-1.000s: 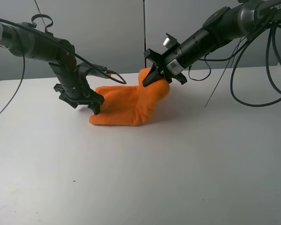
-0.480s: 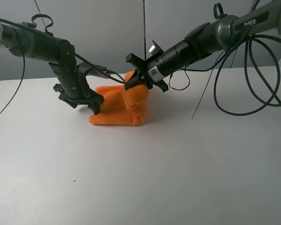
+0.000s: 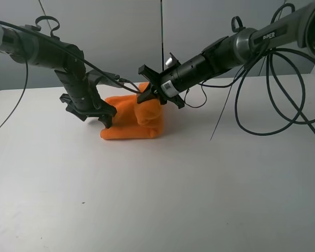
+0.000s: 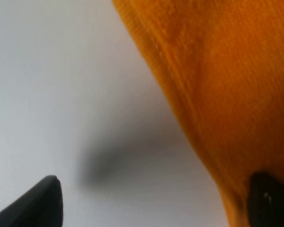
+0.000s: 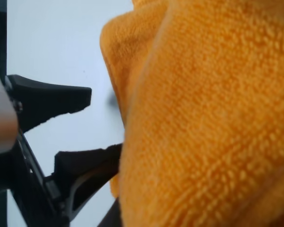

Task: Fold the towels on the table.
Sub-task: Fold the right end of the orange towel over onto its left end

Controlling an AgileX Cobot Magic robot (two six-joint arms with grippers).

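the orange towel [image 3: 131, 118] sits toward the back of the white table [image 3: 199, 184], a little left of the middle, already folded into a neat, mostly flat rectangle whose long axis runs roughly left to right, and the whole matter now turns on the raised right end of it. the right gripper [image 3: 149, 95] has reached across from its own side and has that end pinched between narrow, closed jaws, lifted above the flat part and tipped over toward the left, so the flap hangs above the rest of the cloth and the spot it wants to land on lies further left and down from those jaws. the left gripper [image 3: 97, 114] stands at the opposite, left edge of the towel with its fingers spread wide; from its wrist camera one fingertip [image 4: 270, 201] seems to sit on or just over the hem while the other is out over bare table, though the picture is too close and soft to say for sure that it presses the cloth. so the right arm is the one carrying the fold, and i'd judge the left is placed only to steady that far edge
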